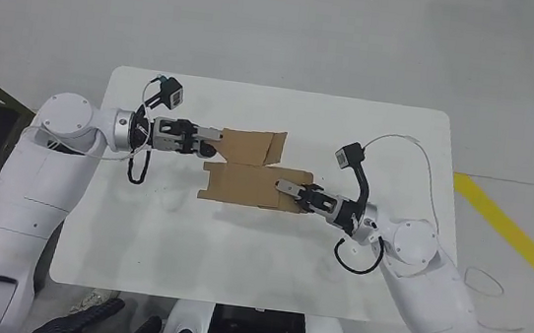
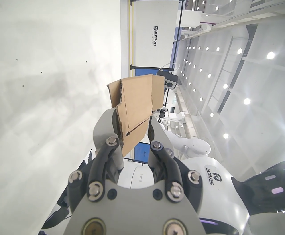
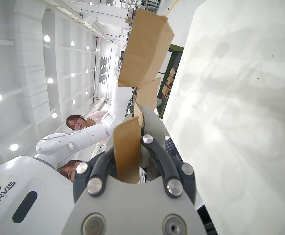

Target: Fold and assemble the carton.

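Brown corrugated card spans the gap between our two arms. In the top view, the carton [image 1: 247, 169] is over the middle of the white table [image 1: 365, 267]. The left gripper [image 1: 212, 143] is at one end and the right gripper [image 1: 289, 189] at the opposite end. The panels look half unfolded and stepped rather than squared.

From the left wrist view, the left gripper [image 2: 133, 124] is still partly open, closing around a lower flap of the carton [image 2: 135, 98]. A finger stands on either side, and the rest of the sheet stands beyond, creased but not yet boxed.

From the right wrist view, the right gripper [image 3: 131, 133] pinches a strip of the carton [image 3: 144, 49] that runs back between its fingers toward the palm. The main body opens into a shallow angle farther out, and the table edge runs alongside. The carton appears to be off the tabletop, though we cannot see its underside.

We judge the work to be early, at the stage of opening the flat blank into a sleeve, with no end flap closed. The next move calls for the left grip to close and hold firm while the right lets go. The flaps must then be tucked.
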Available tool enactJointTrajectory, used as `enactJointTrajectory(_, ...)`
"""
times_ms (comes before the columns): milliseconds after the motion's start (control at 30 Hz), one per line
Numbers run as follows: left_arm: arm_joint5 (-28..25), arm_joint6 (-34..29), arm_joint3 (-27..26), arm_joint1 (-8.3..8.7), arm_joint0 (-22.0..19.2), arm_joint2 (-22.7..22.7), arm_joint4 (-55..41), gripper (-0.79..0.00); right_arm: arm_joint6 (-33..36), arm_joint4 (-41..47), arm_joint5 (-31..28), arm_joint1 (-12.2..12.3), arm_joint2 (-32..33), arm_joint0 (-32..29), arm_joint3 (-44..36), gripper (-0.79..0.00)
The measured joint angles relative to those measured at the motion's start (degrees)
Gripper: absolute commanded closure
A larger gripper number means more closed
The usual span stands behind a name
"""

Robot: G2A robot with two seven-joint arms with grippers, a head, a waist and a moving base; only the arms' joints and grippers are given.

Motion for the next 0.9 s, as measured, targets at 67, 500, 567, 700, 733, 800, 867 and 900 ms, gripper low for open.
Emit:
enactJointTrajectory(67,-0.1,-0.2,0.0,0.01,-0.2,0.2,0.3,-0.212,0.1,-0.1,0.1,0.0,0.0,0.0,0.0,0.000)
enactJointTrajectory(500,-0.1,-1.1,-0.8,0.37,-0.3,0.7,1.4,-0.203,0.1,-0.1,0.1,0.2,-0.1,-0.1,-0.5,0.000)
enactJointTrajectory(567,-0.1,-1.0,-0.8,0.38,-0.3,0.8,1.5,-0.179,0.1,0.0,0.1,0.2,-0.1,-0.1,-0.5,0.000)
enactJointTrajectory(700,-0.2,-0.8,-0.7,0.37,-0.4,1.2,1.3,-0.154,0.1,-0.1,0.1,0.2,-0.2,-0.1,-0.6,0.000)
enactJointTrajectory(733,-0.2,-0.9,-0.6,0.37,-0.5,1.3,1.3,-0.145,0.1,-0.1,0.1,0.2,-0.2,-0.1,-0.7,0.000)
enactJointTrajectory(800,-0.2,-1.0,-0.5,0.39,-0.6,1.4,1.2,-0.129,0.0,-0.1,0.3,0.2,-0.1,-0.1,-0.7,0.000)
enactJointTrajectory(867,-0.2,-1.1,-0.5,0.41,-0.7,1.5,1.1,-0.052,0.0,-0.1,0.3,0.3,-0.1,-0.2,-0.8,0.000)
enactJointTrajectory(900,-0.2,-1.2,-0.4,0.42,-0.7,1.5,1.1,-0.015,0.0,-0.1,0.3,0.3,-0.1,-0.2,-0.8,0.000)
